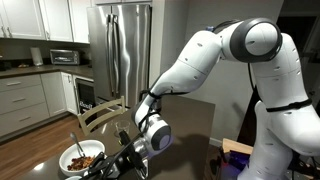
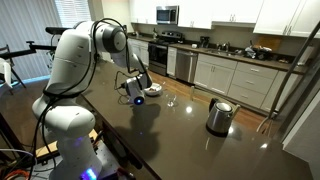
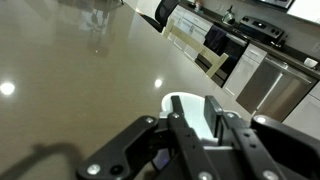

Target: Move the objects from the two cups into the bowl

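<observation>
The white bowl (image 1: 68, 165) stands near the table's edge with brown-orange objects (image 1: 83, 158) in it and a thin metal utensil (image 1: 76, 144) sticking up. My gripper (image 1: 130, 152) is low over the table, right beside the bowl (image 2: 153, 90). In the wrist view my gripper (image 3: 195, 100) has its fingers a narrow way apart, and the whitish cup (image 3: 192, 115) shows between and behind them. Whether they still press on it is unclear. The clear glass cup (image 2: 172, 99) stands a little beyond the bowl. What the cups hold is hidden.
A steel kettle (image 2: 219, 116) stands further along the dark table (image 2: 180, 140). A wooden chair (image 1: 100, 115) is behind the bowl. Kitchen counters, an oven (image 3: 225, 50) and a steel fridge (image 1: 125, 50) lie beyond the table.
</observation>
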Robot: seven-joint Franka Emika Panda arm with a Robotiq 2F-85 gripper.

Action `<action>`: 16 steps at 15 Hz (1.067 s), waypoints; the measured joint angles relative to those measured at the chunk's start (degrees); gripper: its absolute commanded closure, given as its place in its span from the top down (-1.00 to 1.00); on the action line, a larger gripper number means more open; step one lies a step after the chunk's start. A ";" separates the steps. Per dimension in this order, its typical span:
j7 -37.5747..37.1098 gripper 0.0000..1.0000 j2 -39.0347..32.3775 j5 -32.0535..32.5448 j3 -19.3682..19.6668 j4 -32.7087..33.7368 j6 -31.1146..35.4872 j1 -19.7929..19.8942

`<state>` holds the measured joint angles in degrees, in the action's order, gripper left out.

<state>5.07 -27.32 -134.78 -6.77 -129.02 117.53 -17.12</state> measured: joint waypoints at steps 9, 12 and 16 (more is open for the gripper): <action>0.00 0.25 1.40 -0.03 -0.08 0.20 3.89 -0.01; -0.13 0.27 3.85 -0.03 -0.55 0.19 9.01 -0.06; -1.89 0.23 8.17 0.04 -1.75 0.16 17.13 -0.29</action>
<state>3.18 -19.16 -134.75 -8.52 -128.87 134.66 -17.40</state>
